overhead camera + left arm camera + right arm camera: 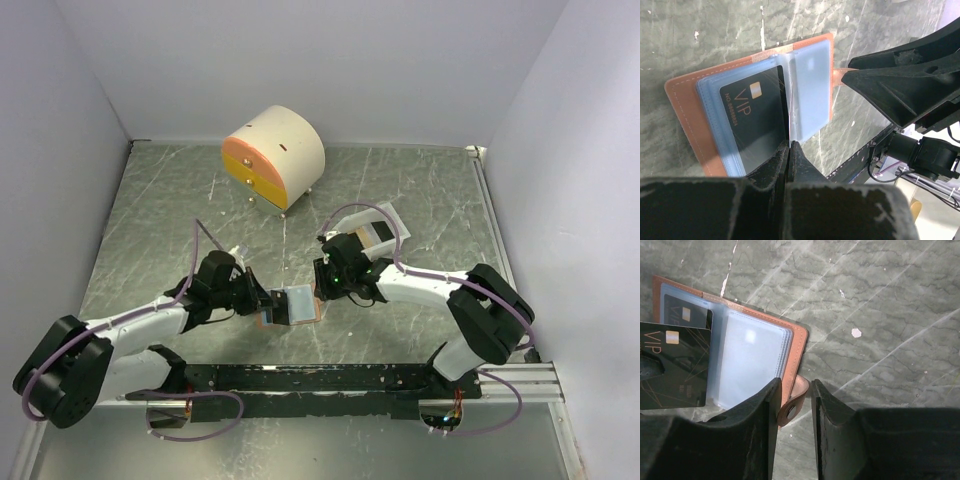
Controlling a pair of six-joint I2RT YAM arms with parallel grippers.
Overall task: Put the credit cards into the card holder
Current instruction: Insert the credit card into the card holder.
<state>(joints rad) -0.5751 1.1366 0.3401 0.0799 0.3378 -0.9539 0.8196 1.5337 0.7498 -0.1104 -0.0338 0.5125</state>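
Card holder (302, 306) lies open at table centre, long axis roughly 9–3 in top view. Left gripper (790, 146) clenched on black card (672, 365), held on edge over spine. Free sleeve (812, 85) at 3 o'clock of its tips. Right gripper (795, 384) at holder's 2 o'clock, jaws part-open astride snap strap (792, 407), no pinch evident. Left arm is nearer slot.

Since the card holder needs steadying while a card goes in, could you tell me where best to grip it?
I'd take the snap tab on the card holder's outer edge, coming from the right arm's side, fingers either side. It juts out and curls up off the table, while the covers lie flat.
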